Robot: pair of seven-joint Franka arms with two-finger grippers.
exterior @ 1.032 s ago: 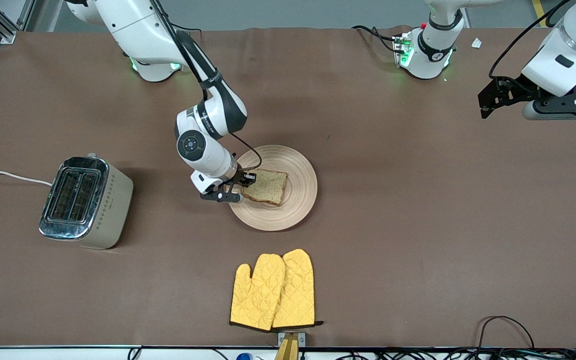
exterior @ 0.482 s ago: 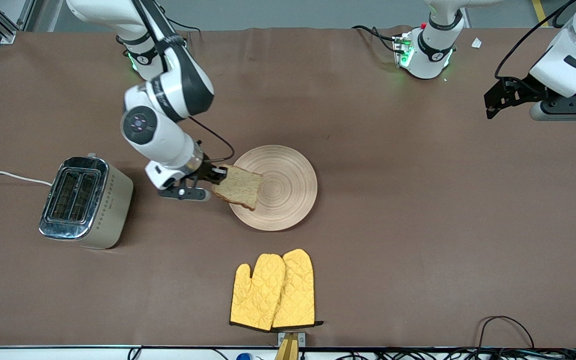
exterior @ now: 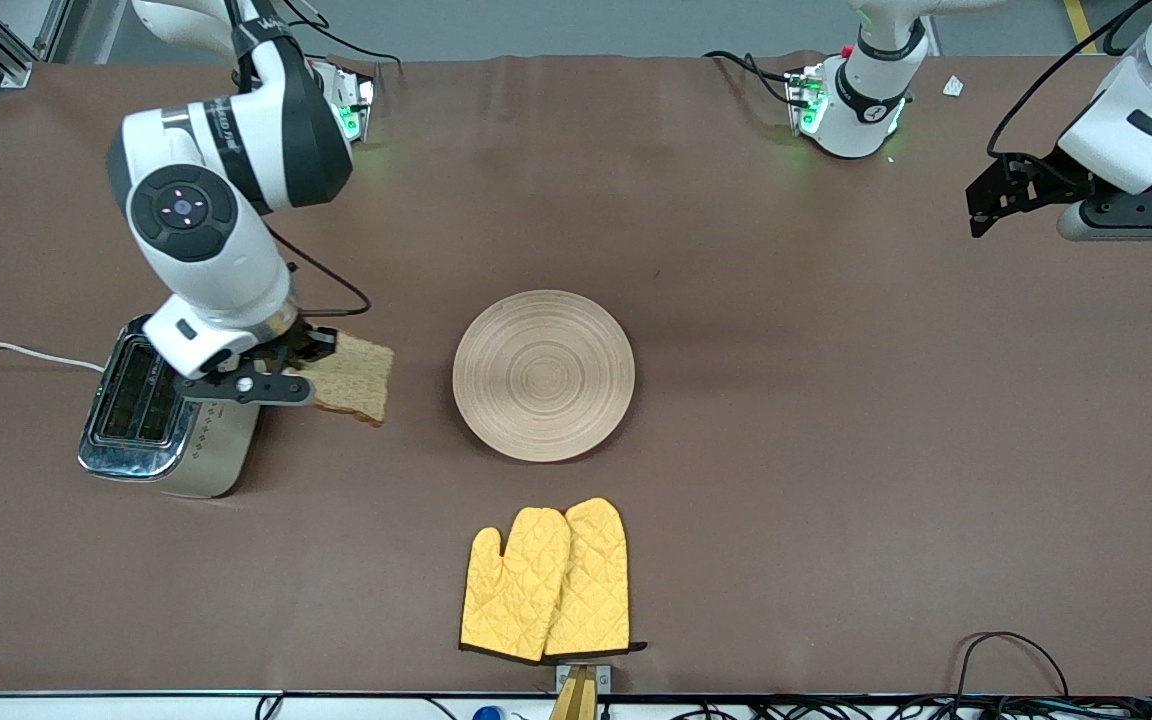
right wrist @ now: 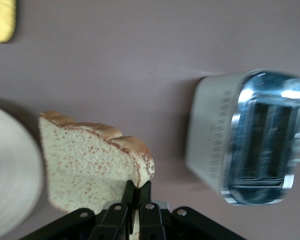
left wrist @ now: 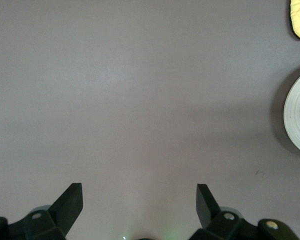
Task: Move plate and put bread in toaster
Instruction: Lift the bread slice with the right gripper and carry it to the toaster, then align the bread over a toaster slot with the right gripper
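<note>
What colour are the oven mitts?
Bright yellow, quilted, with dark trim: the oven mitts show best in the front view.

right pincer [right wrist: 137, 192] pinching bread [right wrist: 85, 167], toaster [right wrist: 250, 135] seemingly beside

Toaster [exterior: 168, 410] is sitting toward the right arm's end of the tabletop [exterior: 836, 450], plate [exterior: 543, 375] lying mid-tabletop. Oven mitts [exterior: 546, 580] are lying nearer the front camera than the plate. Bread [exterior: 351, 378] is hanging between toaster and plate.

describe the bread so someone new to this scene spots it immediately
Start at the cream toaster with the chrome top, at the right arm's end of the table. Beside it, between toaster and round wooden plate, the right tool holds the bread above the brown cloth. It is the only brown, speckled square slice, pinched at one edge.
</note>
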